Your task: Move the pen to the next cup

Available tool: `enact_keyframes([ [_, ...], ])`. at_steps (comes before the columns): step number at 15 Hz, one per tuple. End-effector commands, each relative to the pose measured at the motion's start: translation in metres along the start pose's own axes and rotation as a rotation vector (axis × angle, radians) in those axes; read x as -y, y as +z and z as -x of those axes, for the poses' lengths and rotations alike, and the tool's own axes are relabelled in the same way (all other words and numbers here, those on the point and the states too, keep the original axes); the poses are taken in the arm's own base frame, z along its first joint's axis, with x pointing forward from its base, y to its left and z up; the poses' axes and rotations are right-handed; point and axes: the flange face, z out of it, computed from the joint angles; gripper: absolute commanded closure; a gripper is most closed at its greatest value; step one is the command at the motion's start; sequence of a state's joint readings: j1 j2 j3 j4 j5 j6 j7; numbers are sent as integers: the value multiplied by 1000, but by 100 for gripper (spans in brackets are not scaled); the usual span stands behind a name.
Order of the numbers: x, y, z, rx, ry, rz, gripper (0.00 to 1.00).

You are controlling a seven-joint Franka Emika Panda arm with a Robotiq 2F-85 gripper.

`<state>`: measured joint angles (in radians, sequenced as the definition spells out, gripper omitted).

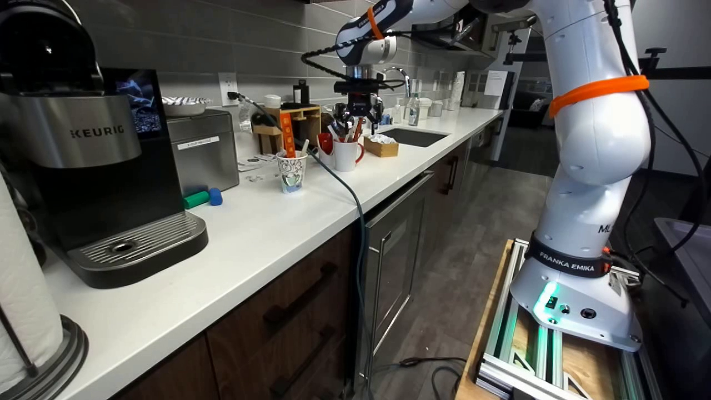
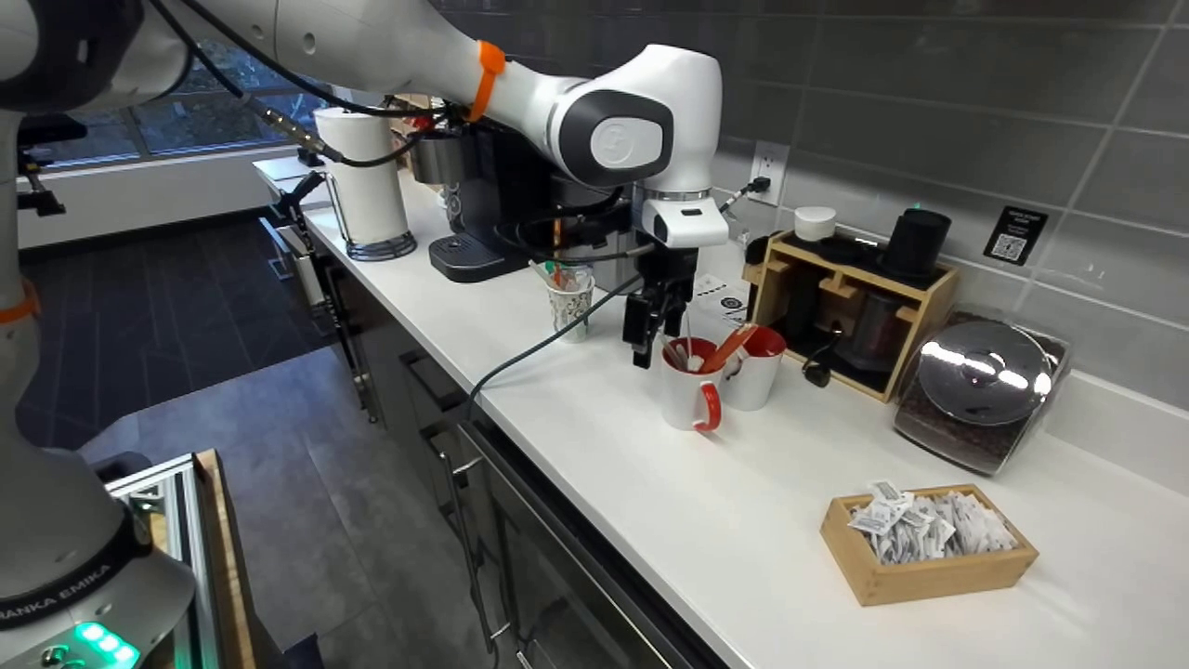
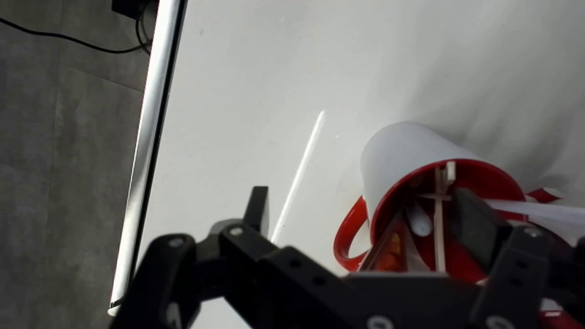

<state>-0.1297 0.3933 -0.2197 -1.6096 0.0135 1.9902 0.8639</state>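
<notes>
Step in hand, by judgement: taking the pen (image 3: 419, 224) out of the mug (image 3: 402, 153). Gripper (image 3: 363, 201): jaws spread wide, nothing held; in the wrist view, one over the mug's mouth, one outside the mug, depth unreadable. Best centred over the mug first, lined up on the pen alone, closed lightly, lifted straight until clear of the mug. Likely fault: pinching the pale stick (image 3: 439, 228) too, or the mug's wall. Destination unsure: other mug (image 2: 755, 376) just beside the mug, or paper cup (image 2: 568, 302) farther from the mug. Pen, probably: white, slim, round-ended, in the mug, lower part hidden.
</notes>
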Motion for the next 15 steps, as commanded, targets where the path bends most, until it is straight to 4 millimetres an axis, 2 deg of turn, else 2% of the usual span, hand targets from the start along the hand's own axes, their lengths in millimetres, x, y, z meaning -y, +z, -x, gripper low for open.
enact_keyframes([
  [1, 2, -3, -5, -8, 48, -6, 0],
  [3, 4, -3, -5, -4, 56, -12, 0],
  [4, 6, -4, -5, -6, 58, -14, 7],
  [5, 8, -4, -4, -10, 61, -15, 20],
  [6, 10, -3, -4, -8, 64, -16, 29],
  [8, 14, -3, -5, -6, 69, -17, 36],
  [9, 16, -2, -4, -8, 70, -18, 38],
  [11, 23, 0, -4, -9, 72, -21, 30],
  [15, 38, 3, -5, -17, 65, -23, 32],
])
